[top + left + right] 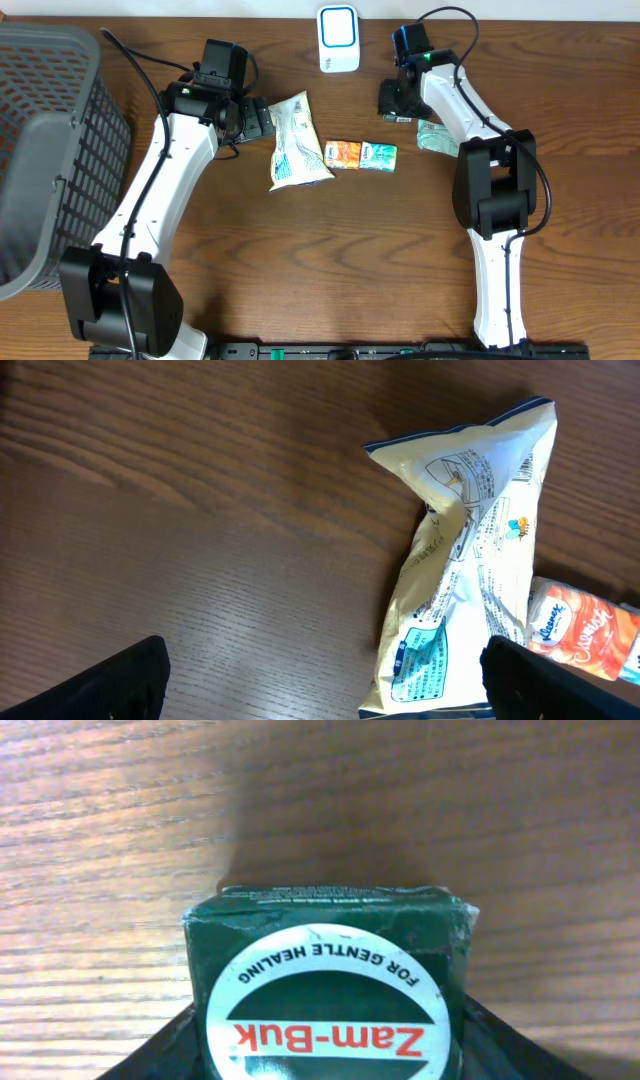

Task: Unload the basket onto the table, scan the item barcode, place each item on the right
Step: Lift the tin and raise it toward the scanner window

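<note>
**Trainee:** Reading from the left, what is shown?

**Operator:** Far left is the grey basket (40, 150). Next comes my left gripper (262, 120), fingers spread wide and holding nothing, just beside the cream snack pouch (297, 150). At top centre is what I take to be the scanner (338, 38), white and blue. Below it an orange tissue pack (345, 153) touches a teal pack (379, 154). Then comes my right gripper (392, 102), low over the table (300, 260) just right of the scanner, with the green Zam-Buk box (325, 970) between its fingers. Furthest right is a pale green packet (437, 137), partly under the arm.

**Trainee:** Is the box gripped?

**Operator:** I cannot tell. The right wrist view shows the dark fingers (160, 1060) flanking the box's lower corners, but the contact itself is cut off at the frame's edge. The box appears to rest on the table.

**Trainee:** How is this step done well?

**Operator:** I judge it to be the pickup. I would seat the pads squarely on the side walls, centred, and squeeze gently, since the cardboard's edges look scuffed. No barcode shows on the round-label face. I therefore expect to turn another face toward the scanner, keeping it steady and clear of my fingers.
</note>
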